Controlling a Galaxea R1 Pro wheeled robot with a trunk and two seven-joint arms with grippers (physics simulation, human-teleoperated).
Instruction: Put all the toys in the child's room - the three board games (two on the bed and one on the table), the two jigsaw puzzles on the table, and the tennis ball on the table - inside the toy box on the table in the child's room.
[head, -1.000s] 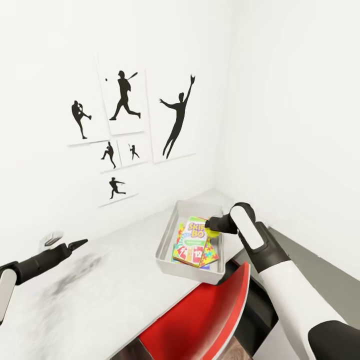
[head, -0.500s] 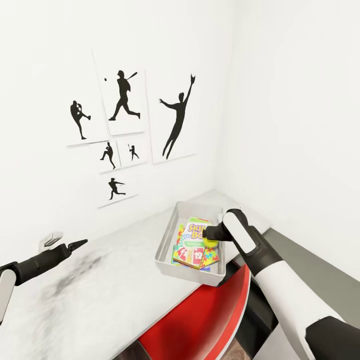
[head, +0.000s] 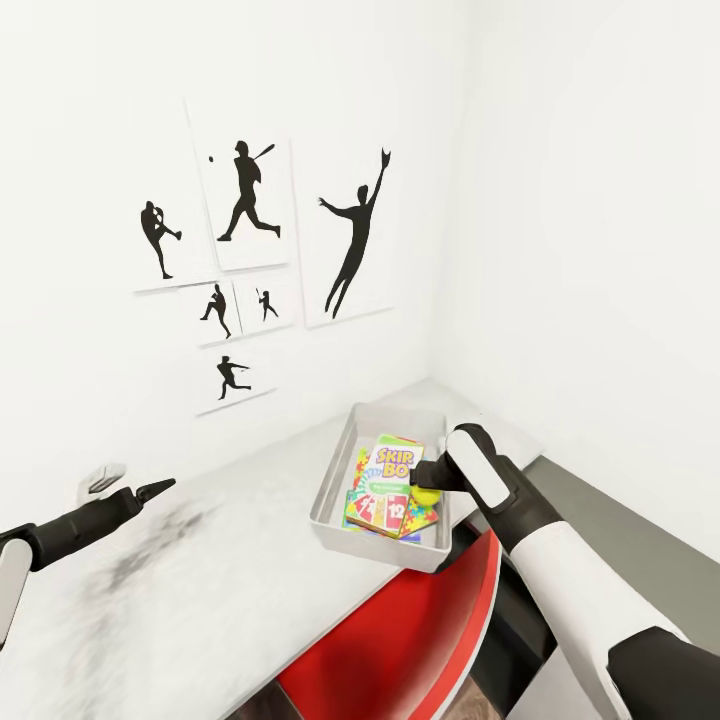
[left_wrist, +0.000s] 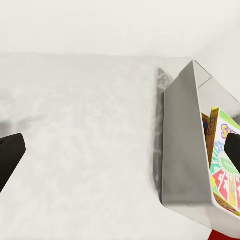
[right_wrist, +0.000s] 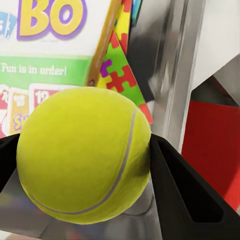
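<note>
**Tennis ball over the toy box, right tool clamped on it**

Quick snapshot from my remote seat. My right tool (head: 428, 480) is gripping the tennis ball (right_wrist: 82, 155); in the right wrist view both fingers (right_wrist: 185, 185) press against the ball's sides, so it's firmly pinched. From the head view the ball (head: 428, 491) sits at the near right part of the toy box (head: 335, 470), above the stuff inside, just inside the right-hand wall. I can't tell whether it touches anything underneath.

The toy box is on the pale desk (head: 200, 590), toward the far right corner of it, close to where the two white walls meet. Inside I see the yellow-green board game (head: 390, 462) with the big letters lying on top, tilted a bit, and a jigsaw puzzle (head: 428, 512) poking out from under its right edge. In the right wrist view the game's lettering (right_wrist: 50, 20) and the puzzle pieces (right_wrist: 120, 75) show right behind the ball.

My left tool (head: 155, 489) hangs over the left part of the desk, well apart from the box. Its tips look close together in the head view, but I honestly can't tell how it's set. The left wrist view looks across the desk at the box's grey outer wall (left_wrist: 182, 145).

The red chair (head: 400, 640) is tucked in at the near edge of the desk, just below the box. Black athlete posters (head: 250, 200) hang on the far wall.
</note>
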